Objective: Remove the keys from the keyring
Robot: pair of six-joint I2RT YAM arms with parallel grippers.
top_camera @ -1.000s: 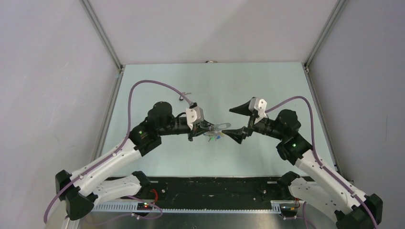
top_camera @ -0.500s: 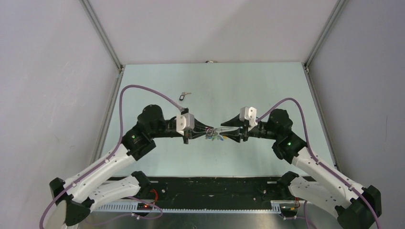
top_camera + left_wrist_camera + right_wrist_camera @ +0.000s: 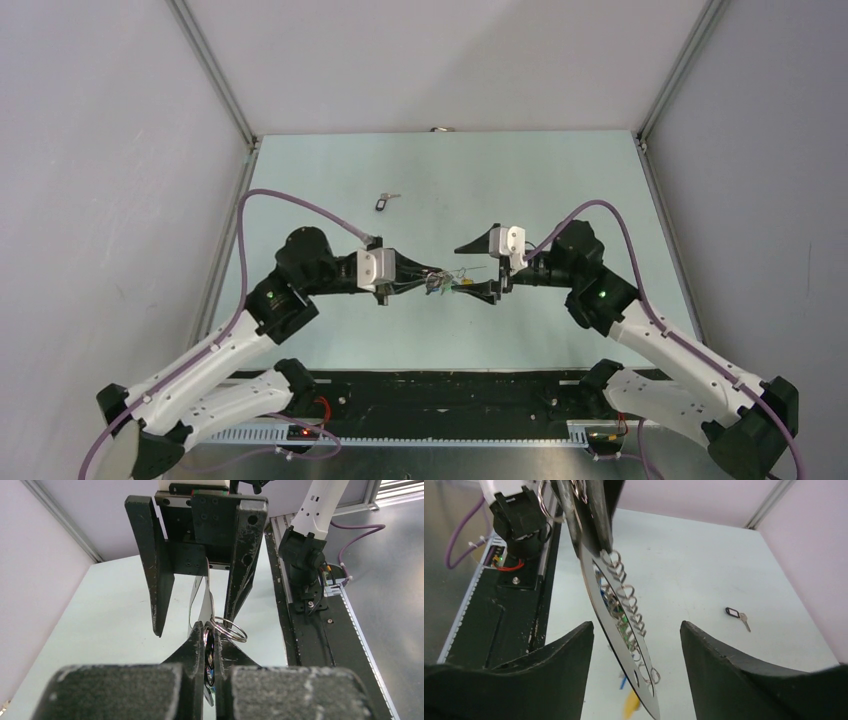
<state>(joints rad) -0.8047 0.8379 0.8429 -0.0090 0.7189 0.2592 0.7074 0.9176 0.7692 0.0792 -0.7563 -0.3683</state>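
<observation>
Left pincer clenched on keyring; right pincer released, keyring between its fingers. Risk: closing there pinches keyring, not keys, wrenching it loose.

Left gripper clamped tight, pointing three o'clock; right gripper faces it, pointing nine o'clock, jaws spread wide.

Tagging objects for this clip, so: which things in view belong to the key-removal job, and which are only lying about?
Job: keyring, pinched in the left gripper; coloured keys hanging on it; black-tagged key lying loose on the table; right gripper, jaws open around the keyring.
Lying about: purple cables; black strip along the near edge.
</observation>
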